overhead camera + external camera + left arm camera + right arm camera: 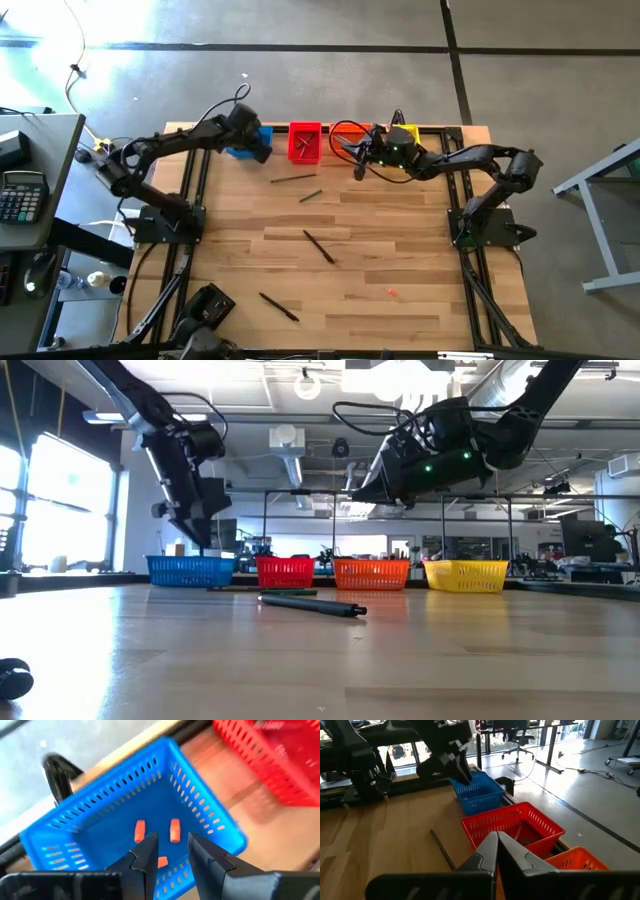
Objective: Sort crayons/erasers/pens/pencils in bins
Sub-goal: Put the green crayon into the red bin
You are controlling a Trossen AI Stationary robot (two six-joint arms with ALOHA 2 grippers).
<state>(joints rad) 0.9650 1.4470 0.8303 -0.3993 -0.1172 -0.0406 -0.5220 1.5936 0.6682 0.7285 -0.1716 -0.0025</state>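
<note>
Four bins stand in a row along the far edge: blue (190, 570), red (285, 572), orange (371, 573) and yellow (466, 574). My left gripper (170, 852) hangs open over the blue bin (100, 805), pointing steeply down. Two pink-orange erasers (139, 830) (174, 830) lie on that bin's floor. A third eraser (162, 862) shows in the gap between the fingers, beneath them. My right gripper (496, 845) is shut and empty, held above the table just in front of the red bin (515, 827) and the orange bin (575, 862).
Dark pens lie loose on the wood: two near the red bin (293, 179) (311, 196), one mid-table (319, 246), one near the front edge (279, 306). A small red eraser (391, 293) lies front right. The red bin (305, 142) holds thin sticks.
</note>
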